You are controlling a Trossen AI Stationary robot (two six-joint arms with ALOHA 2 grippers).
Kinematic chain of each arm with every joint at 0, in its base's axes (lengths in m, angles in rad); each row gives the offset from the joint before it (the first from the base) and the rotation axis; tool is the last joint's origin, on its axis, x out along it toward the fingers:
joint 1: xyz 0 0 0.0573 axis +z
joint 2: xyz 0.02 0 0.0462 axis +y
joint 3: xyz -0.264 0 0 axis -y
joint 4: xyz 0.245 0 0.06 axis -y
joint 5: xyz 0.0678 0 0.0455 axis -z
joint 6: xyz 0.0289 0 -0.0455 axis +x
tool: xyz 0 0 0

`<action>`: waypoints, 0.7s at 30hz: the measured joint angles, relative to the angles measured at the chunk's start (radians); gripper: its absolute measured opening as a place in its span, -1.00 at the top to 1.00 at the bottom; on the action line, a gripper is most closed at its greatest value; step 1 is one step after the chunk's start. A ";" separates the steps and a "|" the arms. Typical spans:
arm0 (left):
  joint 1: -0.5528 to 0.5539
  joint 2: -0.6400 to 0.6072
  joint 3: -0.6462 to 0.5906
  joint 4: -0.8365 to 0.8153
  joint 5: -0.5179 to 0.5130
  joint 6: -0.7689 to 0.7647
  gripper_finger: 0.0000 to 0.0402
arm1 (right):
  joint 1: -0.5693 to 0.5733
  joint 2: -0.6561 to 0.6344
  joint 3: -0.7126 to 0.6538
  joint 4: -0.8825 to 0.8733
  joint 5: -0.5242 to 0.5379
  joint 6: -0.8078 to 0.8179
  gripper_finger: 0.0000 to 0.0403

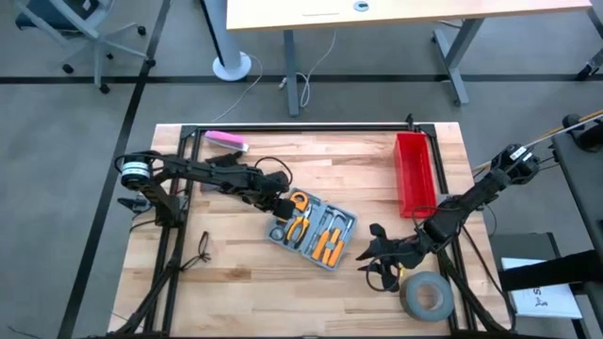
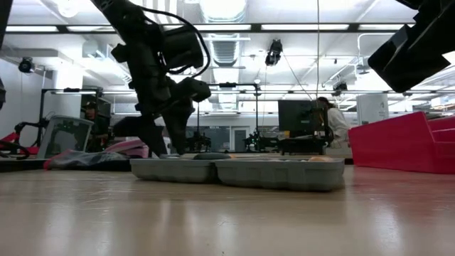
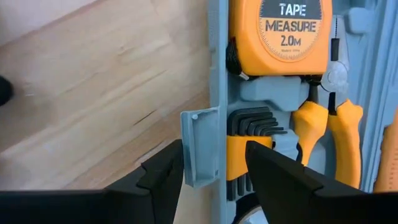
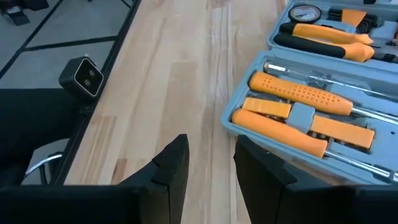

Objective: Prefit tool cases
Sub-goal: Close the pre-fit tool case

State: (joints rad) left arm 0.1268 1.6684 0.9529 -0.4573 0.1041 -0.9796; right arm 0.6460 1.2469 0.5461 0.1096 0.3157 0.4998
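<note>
The grey-blue tool case (image 1: 313,231) lies open and flat on the wooden table, with orange-handled tools in its slots. My left gripper (image 1: 280,209) is open and points down over the case's far-left end. In the left wrist view its fingers (image 3: 165,174) straddle the latch tab (image 3: 200,146) on the case's rim, beside the hex keys (image 3: 252,121) and the tape measure (image 3: 280,34). My right gripper (image 1: 377,264) is open over bare wood just off the case's near-right corner (image 4: 239,121), with nothing between its fingers (image 4: 211,162). My left gripper comes from above, slanting down, at the latch tab (image 3: 198,155) on the case's rim. One finger stands outside the case wall and the other (image 3: 273,174) inside, over the hex key holder. Whether either finger touches the case, I cannot tell. The case rests flat on the table.
A red bin (image 1: 415,171) stands at the back right. A grey tape roll (image 1: 426,294) lies at the near right, close to my right gripper. A pink object (image 1: 226,140) lies at the far left. A small camera (image 4: 84,76) sits at the table's edge.
</note>
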 joint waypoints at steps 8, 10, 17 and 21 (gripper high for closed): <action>-0.002 0.000 -0.045 0.088 0.048 -0.029 0.10 | 0.002 0.028 -0.001 -0.070 0.000 0.048 0.51; -0.004 0.000 -0.045 0.093 0.048 -0.029 0.11 | 0.002 0.046 -0.001 -0.078 0.000 0.050 0.51; -0.006 0.000 -0.045 0.125 0.047 -0.025 0.19 | 0.002 0.066 -0.001 -0.077 0.000 0.051 0.45; -0.009 0.000 -0.045 0.127 0.046 -0.024 0.23 | 0.002 0.066 -0.001 -0.101 0.000 0.084 0.43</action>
State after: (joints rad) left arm 0.1174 1.6684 0.9077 -0.3304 0.1502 -1.0041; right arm 0.6479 1.3128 0.5453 0.0090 0.3155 0.5839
